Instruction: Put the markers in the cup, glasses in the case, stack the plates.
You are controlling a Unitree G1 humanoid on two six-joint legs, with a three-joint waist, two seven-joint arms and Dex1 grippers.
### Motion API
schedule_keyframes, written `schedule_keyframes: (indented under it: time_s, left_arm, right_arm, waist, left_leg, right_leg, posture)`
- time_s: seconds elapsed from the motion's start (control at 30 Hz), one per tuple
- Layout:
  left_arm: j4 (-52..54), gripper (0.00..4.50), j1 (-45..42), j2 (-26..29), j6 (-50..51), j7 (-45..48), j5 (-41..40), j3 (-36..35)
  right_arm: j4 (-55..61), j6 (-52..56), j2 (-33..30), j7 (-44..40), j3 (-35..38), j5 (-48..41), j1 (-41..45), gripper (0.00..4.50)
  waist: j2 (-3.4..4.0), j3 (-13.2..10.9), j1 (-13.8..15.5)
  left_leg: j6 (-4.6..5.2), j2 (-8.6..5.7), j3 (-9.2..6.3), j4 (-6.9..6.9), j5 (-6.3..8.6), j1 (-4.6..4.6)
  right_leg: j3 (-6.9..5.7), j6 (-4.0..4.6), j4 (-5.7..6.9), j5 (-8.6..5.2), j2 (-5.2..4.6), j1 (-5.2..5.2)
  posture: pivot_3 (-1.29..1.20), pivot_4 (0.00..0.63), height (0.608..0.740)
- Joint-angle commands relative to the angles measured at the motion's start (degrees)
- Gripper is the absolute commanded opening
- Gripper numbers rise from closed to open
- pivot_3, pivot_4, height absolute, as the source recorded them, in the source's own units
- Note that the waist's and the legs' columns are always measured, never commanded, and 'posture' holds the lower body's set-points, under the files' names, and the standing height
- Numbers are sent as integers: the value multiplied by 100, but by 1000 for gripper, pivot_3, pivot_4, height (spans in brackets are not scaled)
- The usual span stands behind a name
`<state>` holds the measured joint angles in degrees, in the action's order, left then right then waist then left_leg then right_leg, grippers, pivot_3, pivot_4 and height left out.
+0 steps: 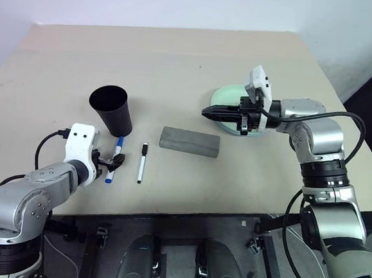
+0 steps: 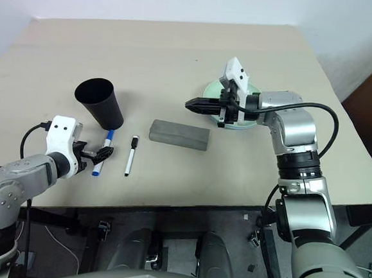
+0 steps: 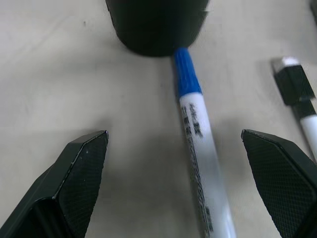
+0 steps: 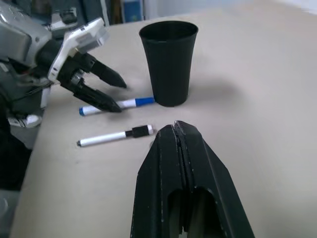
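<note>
Two black fingers (image 3: 81,173) of the left gripper (image 1: 111,165) stand spread wide, straddling the blue-capped marker (image 3: 195,144) without touching it; its cap meets the cup (image 1: 113,109) at 12 o'clock. Print on the barrel is unreadable. The right gripper (image 2: 195,104) is pressed closed, empty, above the counter (image 1: 180,55) near the plates (image 1: 231,99).

The cup (image 1: 113,109) stands left of centre in the head view, on the tabletop (image 1: 179,61). Just below it lie two markers side by side: one marker (image 1: 114,159) touches the cup's foot with its cap, the other marker (image 1: 141,162) sits just right of it, apart. Right of those, mid-frame, lies the case (image 1: 189,141). Further right and a little higher sit the plates (image 1: 230,107), stacked, partly behind the right gripper (image 1: 209,111). The left gripper (image 1: 110,164) is at lower left, its jaws straddling the first marker.
</note>
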<state>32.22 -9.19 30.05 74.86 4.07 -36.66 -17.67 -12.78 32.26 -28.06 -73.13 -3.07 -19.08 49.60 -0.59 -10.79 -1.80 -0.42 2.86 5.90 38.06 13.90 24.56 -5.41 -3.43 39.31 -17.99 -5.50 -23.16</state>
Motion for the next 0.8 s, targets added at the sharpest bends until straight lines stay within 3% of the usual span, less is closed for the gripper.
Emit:
schedule_keyframes:
  time_s: [0.03, 0.37, 0.8]
  left_arm:
    - [44, 4500, -133, -38, 151, -1, 67, -5]
    - [-60, 4500, -391, -159, 324, 58, 240, 87]
    - [-344, 4500, -873, -270, 1101, 80, 472, 256]
  right_arm:
    - [366, 93, -179, -53, 61, -214, -74, 839]
    - [316, 263, -295, 158, -24, -258, 40, 4138]
    - [291, 261, -276, 508, -88, -212, -31, 4138]
  waist:
    - [0, 0, 19]
    - [0, 0, 104]
    - [-1, -1, 118]
  left_leg:
    - [0, 0, 1, 0, 0, 0]
    - [10, 0, 0, -2, 6, 1]
    - [2, -1, 0, -1, 0, 1]
  right_leg:
    - [0, 0, -1, 0, 0, 0]
    - [0, 0, -5, 0, 0, 0]
    - [-1, -1, -5, 0, 0, 2]
  posture:
    - [0, 150, 701]
    - [0, 150, 701]
    - [0, 150, 701]
